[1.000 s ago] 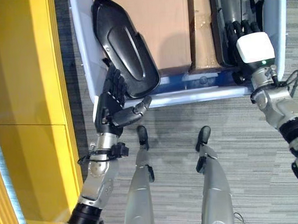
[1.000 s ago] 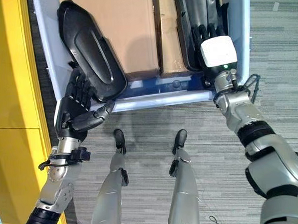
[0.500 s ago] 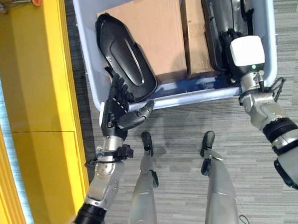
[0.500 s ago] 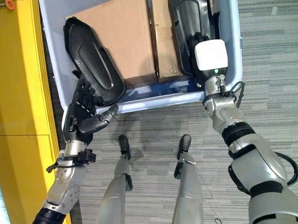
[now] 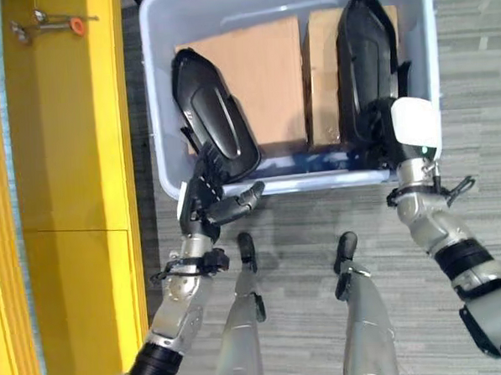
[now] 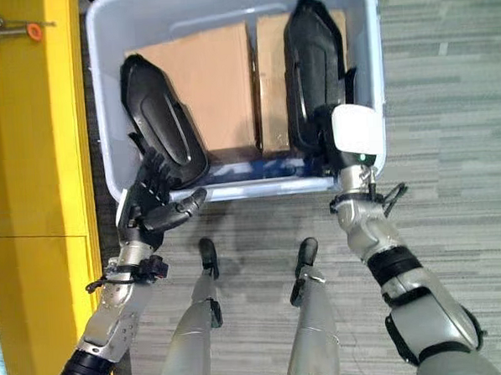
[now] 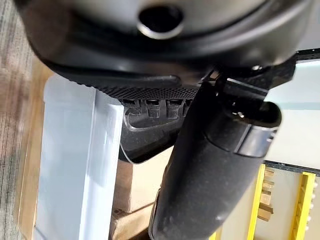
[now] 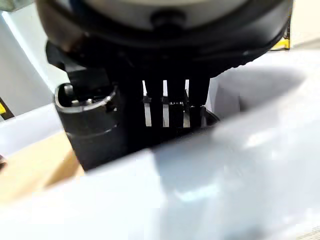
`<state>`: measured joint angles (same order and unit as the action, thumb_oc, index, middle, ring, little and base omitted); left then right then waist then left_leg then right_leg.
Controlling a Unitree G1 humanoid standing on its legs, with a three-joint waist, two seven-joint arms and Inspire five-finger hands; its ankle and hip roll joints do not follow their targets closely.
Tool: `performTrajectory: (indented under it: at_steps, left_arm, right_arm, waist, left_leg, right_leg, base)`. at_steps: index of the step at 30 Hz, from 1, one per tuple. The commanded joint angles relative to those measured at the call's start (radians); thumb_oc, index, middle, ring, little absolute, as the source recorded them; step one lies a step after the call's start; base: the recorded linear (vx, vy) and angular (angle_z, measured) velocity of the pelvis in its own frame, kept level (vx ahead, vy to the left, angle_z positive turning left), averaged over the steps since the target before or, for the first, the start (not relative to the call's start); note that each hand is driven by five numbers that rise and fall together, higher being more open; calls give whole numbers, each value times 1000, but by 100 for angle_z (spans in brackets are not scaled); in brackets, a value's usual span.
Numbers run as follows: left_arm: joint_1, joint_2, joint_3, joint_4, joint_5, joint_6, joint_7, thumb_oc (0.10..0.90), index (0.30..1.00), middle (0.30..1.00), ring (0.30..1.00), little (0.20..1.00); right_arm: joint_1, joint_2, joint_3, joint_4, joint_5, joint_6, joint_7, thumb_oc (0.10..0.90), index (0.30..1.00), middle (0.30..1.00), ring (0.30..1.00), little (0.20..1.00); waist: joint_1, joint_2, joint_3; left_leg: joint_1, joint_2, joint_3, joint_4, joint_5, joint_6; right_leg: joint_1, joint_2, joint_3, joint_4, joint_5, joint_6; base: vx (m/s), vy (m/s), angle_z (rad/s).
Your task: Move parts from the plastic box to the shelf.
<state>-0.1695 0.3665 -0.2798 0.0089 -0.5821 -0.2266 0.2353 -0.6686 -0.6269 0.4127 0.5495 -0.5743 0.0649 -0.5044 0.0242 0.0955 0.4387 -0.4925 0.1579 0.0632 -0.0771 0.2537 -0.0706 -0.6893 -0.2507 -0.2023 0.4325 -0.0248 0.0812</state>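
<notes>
A pale blue plastic box (image 5: 292, 183) stands on the floor ahead, holding two long black moulded parts. The left part (image 5: 213, 118) leans along the box's left side. My left hand (image 5: 202, 203) is at the near left corner, open, with straight fingers (image 7: 155, 107) against that part's lower end and the thumb (image 7: 215, 165) out to the side. The right part (image 5: 363, 55) stands along the right side. My right hand (image 5: 414, 124), with its white cover, reaches over the near wall; its fingers (image 8: 170, 100) are closing on that part's lower end.
Two brown cardboard boxes (image 5: 261, 78) fill the middle of the plastic box between the parts. The yellow shelf (image 5: 73, 163) runs along the left, close to the box, with small metal items (image 5: 53, 24) at its far end. Grey floor lies to the right.
The camera has pulled back, so the whole box and more of the shelf show. Both hands stay at the near ends of their parts; the left fingers still lie against the left part.
</notes>
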Motion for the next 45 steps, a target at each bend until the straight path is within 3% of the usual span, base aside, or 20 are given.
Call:
performTrajectory:
  at_steps: [1, 11, 19, 27, 34, 38, 40, 45]
  left_arm:
    - [-43, 46, 28, -88, 33, -58, -3, 900, 1000, 1000, 1000, 1000]
    - [-20, 58, 30, -92, 33, -47, -19, 900, 1000, 1000, 1000, 1000]
    - [46, 87, 45, -80, 39, -32, -74, 900, 1000, 1000, 1000, 1000]
    - [123, 102, 83, -88, 46, -15, -117, 900, 1000, 1000, 1000, 1000]
    - [176, 91, 115, -80, 67, 4, -137, 900, 1000, 1000, 1000, 1000]
    - [193, 84, 126, -68, 78, 10, -142, 900, 1000, 1000, 1000, 1000]
    - [216, 77, 139, -69, 87, 15, -142, 900, 1000, 1000, 1000, 1000]
    - [254, 70, 153, -79, 78, 19, -141, 900, 1000, 1000, 1000, 1000]
  right_arm:
    - [43, 24, 43, -26, 25, -52, 80, 400, 300, 300, 300, 300]
    - [99, -6, -58, -219, 56, -83, 52, 400, 300, 300, 300, 300]
    - [188, -48, -148, -430, 38, -135, 74, 400, 300, 300, 300, 300]
    - [233, -93, -206, -550, -4, -161, 103, 400, 300, 300, 300, 300]
    - [284, -82, -241, -627, -26, -176, 133, 400, 300, 300, 300, 300]
    - [309, -73, -249, -662, -32, -187, 151, 400, 300, 300, 300, 300]
    - [302, -78, -237, -678, -32, -196, 166, 400, 300, 300, 300, 300]
    - [226, -92, -169, -670, -23, -210, 183, 400, 300, 300, 300, 300]
  waist:
    - [7, -58, 74]
    - [5, -86, -10]
    - [6, -115, -139]
    - [-5, -122, -270]
    - [-22, -126, -354]
    - [-32, -124, -373]
    - [-40, -115, -386]
    - [-29, -102, -385]
  left_leg:
    - [176, 56, 25, -10, -116, -99]
    - [268, 51, 14, -10, -138, -89]
    - [380, 50, 3, -10, -168, -75]
    - [447, 47, 9, -10, -197, -72]
    - [498, 52, 34, -10, -220, -63]
    - [533, 65, 43, -10, -226, -60]
    - [563, 96, 43, -10, -219, -63]
    - [584, 143, 43, -8, -187, -71]
  right_leg:
    - [196, -20, 19, -282, 130, 94]
    - [314, -23, 7, -309, 125, 101]
    - [464, -33, -13, -360, 115, 108]
    - [558, -40, -34, -418, 132, 123]
    - [598, -36, -17, -435, 135, 130]
    - [607, -30, 0, -381, 97, 126]
    - [613, 0, 14, -315, 34, 107]
    - [605, 51, 20, -258, -20, 77]
  base:
    - [-1, 14, 7]
    - [12, 20, 2]
    - [44, 30, 4]
    - [45, 25, 7]
    - [30, 4, -5]
    - [25, -28, -22]
    - [13, -156, -12]
    - [-19, -160, -9]
